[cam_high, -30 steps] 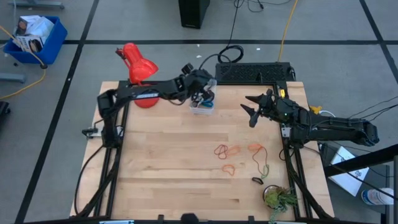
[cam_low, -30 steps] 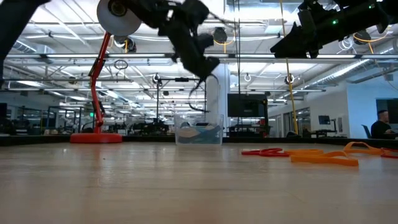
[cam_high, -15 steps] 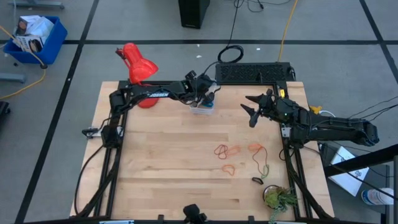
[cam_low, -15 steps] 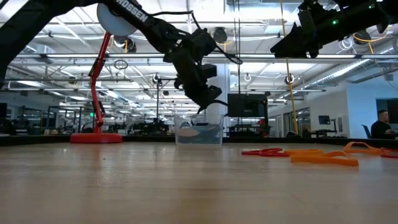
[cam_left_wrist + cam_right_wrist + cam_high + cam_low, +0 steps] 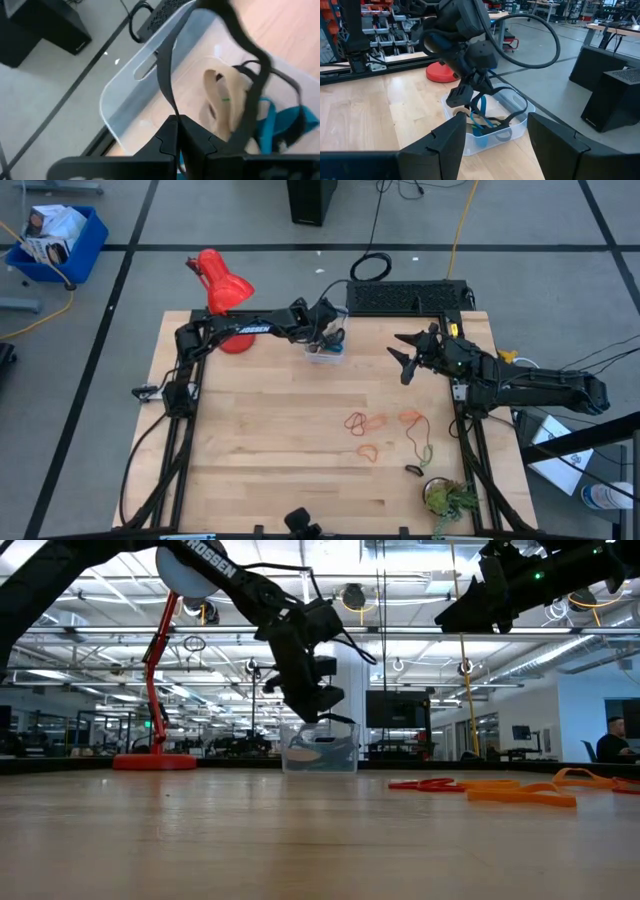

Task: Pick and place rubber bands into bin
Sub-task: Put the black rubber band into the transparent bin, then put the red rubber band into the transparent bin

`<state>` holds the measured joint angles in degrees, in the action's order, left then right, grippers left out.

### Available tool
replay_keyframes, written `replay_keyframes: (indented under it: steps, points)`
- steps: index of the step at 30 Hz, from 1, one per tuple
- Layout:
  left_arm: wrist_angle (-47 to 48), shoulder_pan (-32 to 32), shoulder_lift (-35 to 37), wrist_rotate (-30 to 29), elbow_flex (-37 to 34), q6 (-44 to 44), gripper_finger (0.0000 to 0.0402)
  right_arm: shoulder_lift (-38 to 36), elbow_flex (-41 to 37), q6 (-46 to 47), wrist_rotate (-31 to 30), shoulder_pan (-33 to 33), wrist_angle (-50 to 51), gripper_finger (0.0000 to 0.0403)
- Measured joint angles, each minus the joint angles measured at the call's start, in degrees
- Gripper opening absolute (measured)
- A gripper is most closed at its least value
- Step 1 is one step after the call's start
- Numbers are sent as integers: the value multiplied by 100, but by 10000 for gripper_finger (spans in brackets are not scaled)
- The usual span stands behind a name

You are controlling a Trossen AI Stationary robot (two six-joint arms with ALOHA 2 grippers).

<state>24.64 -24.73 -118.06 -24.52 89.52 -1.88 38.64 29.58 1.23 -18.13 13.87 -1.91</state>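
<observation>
Left fingers (image 5: 172, 140) are clenched on a black rubber band (image 5: 165, 70), pinched at their tips; the loop hangs away from them, over the open top of the bin (image 5: 125, 85). In the right wrist view the same black loop (image 5: 512, 100) droops from the left gripper (image 5: 461, 95) down into the bin (image 5: 517, 127).

Left gripper (image 5: 328, 332) sits directly over the bin (image 5: 324, 355) at the far edge of the table (image 5: 260, 440), arm reaching across from the left side. Low view: the gripper (image 5: 312, 705) hangs just above the bin's rim (image 5: 320, 755).

Bin contents, left wrist view: a tan band (image 5: 220, 95), a blue band (image 5: 290, 122), and black bands; the bin wall is clear.

Right gripper (image 5: 405, 352) waits above the table's right far area, well apart from the bin, its fingers (image 5: 555, 145) spread wide and grasping nothing.

Loose rubber bands remain on the table on the right side: orange and red loops (image 5: 366, 422), one orange loop (image 5: 369, 450) nearer the front edge, an orange loop with an olive-green one trailing from it (image 5: 418, 435), and a small dark one (image 5: 413, 470) near the right front corner. In the low view the red and orange bands (image 5: 480, 788) lie flat on the wood.

Also present: a red desk lamp (image 5: 220, 285) at the far left corner, a black box with a perforated top past the far edge, and a small green plant (image 5: 450, 500) at the right front corner.
</observation>
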Motion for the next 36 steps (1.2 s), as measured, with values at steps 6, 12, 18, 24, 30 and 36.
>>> replay_keyframes:
  steps: [6, 12, 18, 24, 30, 36]
  points:
    - [6, 16, 0, 411, 0, -19, 15, 2, 0, 1, 0, 2, -2, 208]
    - [10, 37, 1, 409, 0, -22, 55, 2, 0, 118, 0, 0, -2, 208]
    - [82, 37, 0, 403, 0, -154, 61, 2, 0, 118, 0, 2, -1, 208]
    - [98, 47, 0, 403, 0, -148, 62, 2, 0, 116, 0, 1, -1, 208]
    - [97, 46, 0, 398, 0, -144, 63, 2, 0, 114, 0, 1, -2, 208]
    - [93, 46, 0, 394, 0, -143, 63, 2, 0, 114, 0, 2, 0, 208]
